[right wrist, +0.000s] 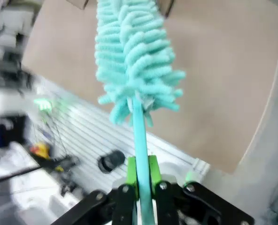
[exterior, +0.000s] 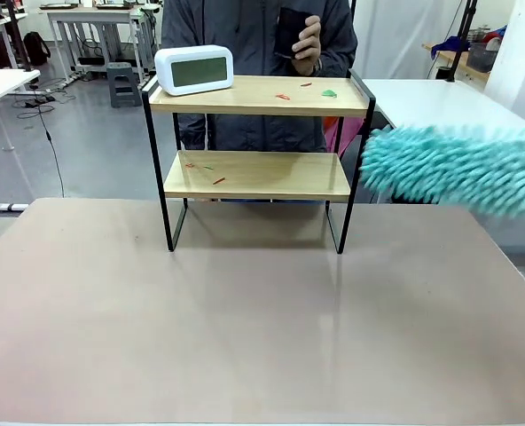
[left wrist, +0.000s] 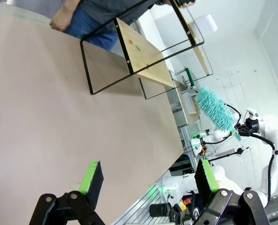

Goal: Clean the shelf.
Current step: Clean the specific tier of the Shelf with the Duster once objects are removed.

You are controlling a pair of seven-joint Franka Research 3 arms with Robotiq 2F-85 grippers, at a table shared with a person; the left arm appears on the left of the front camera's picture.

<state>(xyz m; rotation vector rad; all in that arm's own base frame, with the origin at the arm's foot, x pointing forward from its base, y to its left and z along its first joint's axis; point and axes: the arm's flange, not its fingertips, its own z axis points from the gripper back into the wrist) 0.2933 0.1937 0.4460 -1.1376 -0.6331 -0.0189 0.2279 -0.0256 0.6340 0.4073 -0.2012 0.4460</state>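
Our right gripper [right wrist: 142, 171] has its green pads clamped on the thin teal handle of the fluffy teal duster [exterior: 458, 169], and the handle lies across the fingers, so the head sticks out sideways from that gripper. The shelf [exterior: 254, 93] stands at the far middle of the tan table [exterior: 245, 328], with a person behind it holding a dark object in one hand [exterior: 307, 44]. A white digital clock [exterior: 194, 69] sits at the left end of the upper board, and small red and green scraps [exterior: 283, 96] lie on both boards. The duster comes in from the shelf's right side with its long axis roughly level and its tip just beside the right frame post, at about the height of the lower board; motion blur keeps us from telling whether it touches. We judge no sweeping is done yet, and the shelf lies straight ahead of the duster tip, so the right arm is the nearer one. Our left gripper [left wrist: 148, 180] hangs with fingers wide apart and empty over the near table, well apart from the shelf.
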